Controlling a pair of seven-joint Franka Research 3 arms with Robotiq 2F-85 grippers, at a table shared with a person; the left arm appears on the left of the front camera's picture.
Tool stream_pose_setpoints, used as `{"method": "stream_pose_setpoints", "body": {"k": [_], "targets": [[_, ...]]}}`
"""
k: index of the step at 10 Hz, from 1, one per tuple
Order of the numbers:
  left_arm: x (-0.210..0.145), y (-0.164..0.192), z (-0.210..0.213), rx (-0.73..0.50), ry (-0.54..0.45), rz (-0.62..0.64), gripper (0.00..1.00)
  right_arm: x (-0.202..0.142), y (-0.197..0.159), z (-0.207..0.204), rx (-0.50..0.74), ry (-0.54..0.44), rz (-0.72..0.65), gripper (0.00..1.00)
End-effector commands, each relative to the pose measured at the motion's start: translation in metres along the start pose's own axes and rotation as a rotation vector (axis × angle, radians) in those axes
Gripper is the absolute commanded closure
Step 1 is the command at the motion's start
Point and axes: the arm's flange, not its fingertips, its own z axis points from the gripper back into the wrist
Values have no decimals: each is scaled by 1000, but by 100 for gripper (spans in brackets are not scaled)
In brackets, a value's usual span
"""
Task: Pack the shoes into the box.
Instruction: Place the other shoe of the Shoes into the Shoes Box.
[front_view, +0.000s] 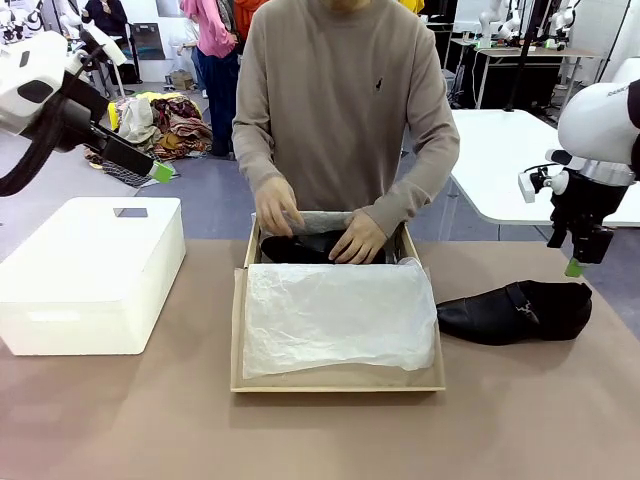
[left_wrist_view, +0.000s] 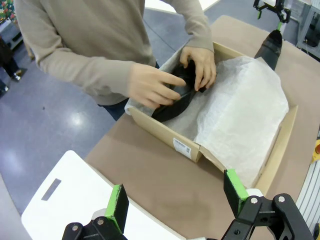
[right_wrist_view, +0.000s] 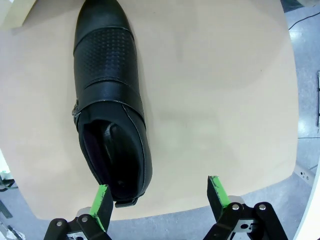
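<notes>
Brown desk (front_view: 320, 440) in the foreground of the front view, carrying the box (front_view: 340, 381), a tan cardboard tray lined with white tissue paper (front_view: 330, 315). At the box's far end a person in a beige sweater holds the first shoe (front_view: 295, 250) with one hand (front_view: 277, 208) and the other hand (front_view: 358, 240). Tissue and hands hide its sole, so whether it rests on the bottom cannot be told. The second shoe (front_view: 515, 312) lies on the desk just right of the box. A white plastic box (front_view: 90, 275) stands on the left. The left fingers (front_view: 163, 172) hang above that corner, and the right fingers (front_view: 574, 266) hang above the second shoe. Behind are a grey-blue floor (front_view: 200, 195) and a white table (front_view: 500, 150).

Left wrist view: left fingers (left_wrist_view: 119, 202) spread apart and empty over the desk (left_wrist_view: 150, 170), between the white plastic box (left_wrist_view: 65, 200) and the box (left_wrist_view: 165, 132). Both hands grip the first shoe (left_wrist_view: 172, 107) inside it, amid the tissue paper (left_wrist_view: 240, 120).

Right wrist view: right fingers (right_wrist_view: 216, 190) released wide, holding nothing. The second shoe (right_wrist_view: 107, 100) lies on the desk (right_wrist_view: 215, 100), with its heel end near one finger and its toe pointing away.
</notes>
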Motion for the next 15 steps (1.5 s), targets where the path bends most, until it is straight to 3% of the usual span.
{"method": "stream_pose_setpoints", "body": {"k": [1,15], "targets": [[-2,0,-1,-12,-12,-1,0,1,-1,-5,-3,-5,1,0],[-2,0,-1,-12,-12,-1,0,-9,-7,-62,-3,-88,94,0]]}}
